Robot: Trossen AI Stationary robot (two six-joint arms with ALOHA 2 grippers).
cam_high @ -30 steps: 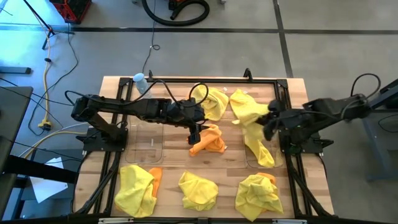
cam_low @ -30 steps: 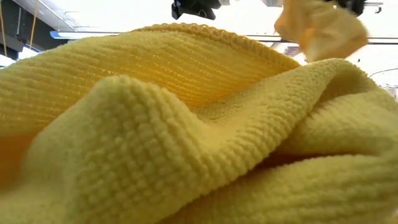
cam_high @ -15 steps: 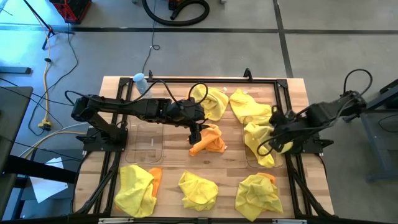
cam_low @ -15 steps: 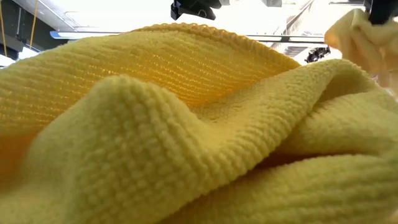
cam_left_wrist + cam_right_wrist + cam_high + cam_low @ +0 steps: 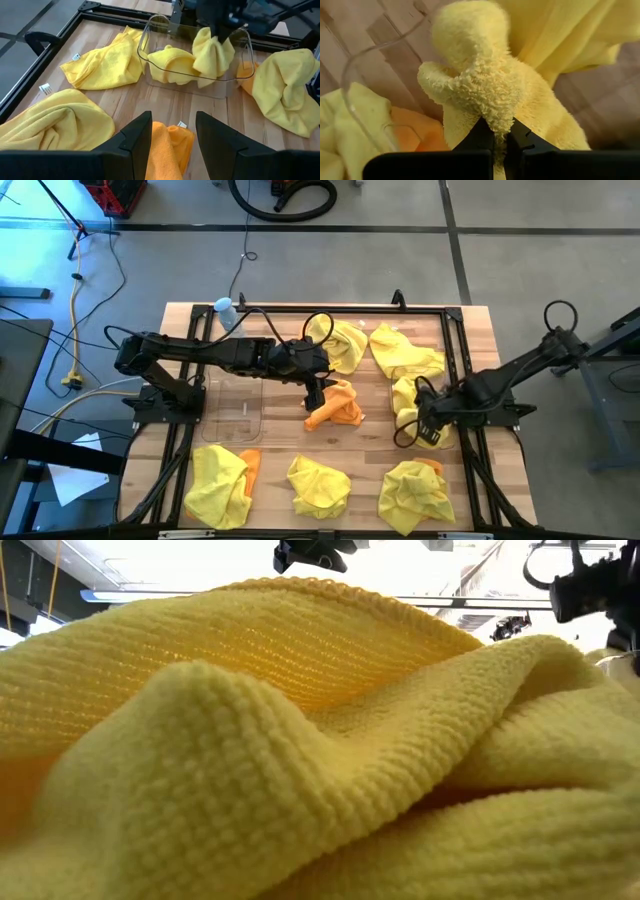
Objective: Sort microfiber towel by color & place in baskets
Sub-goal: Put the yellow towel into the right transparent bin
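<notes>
We list first the pale wooden slatted surface (image 5: 270, 455), edged by a black metal frame. On it lie loose bright yellow fuzzy microfiber towels: one heap at the near left corner (image 5: 215, 485), one near the middle (image 5: 318, 485), one at the near right (image 5: 415, 490), two toward the far edge (image 5: 345, 345) (image 5: 400, 352).

Next, two clear plastic rectangular baskets with rounded corners: the left basket (image 5: 232, 405) beside the left arm, the right basket (image 5: 235, 75) holding a folded yellow towel (image 5: 172, 62).

We note an orange fuzzy towel (image 5: 337, 405) at the middle, directly below the left tool (image 5: 312, 392), whose fingers stand apart with nothing between them.

The right tool (image 5: 501, 135) is over the right basket, fingers pinched on a yellow towel (image 5: 485, 85) that hangs into it.

A small clear plastic bottle (image 5: 225, 312) stands at the far left corner.
</notes>
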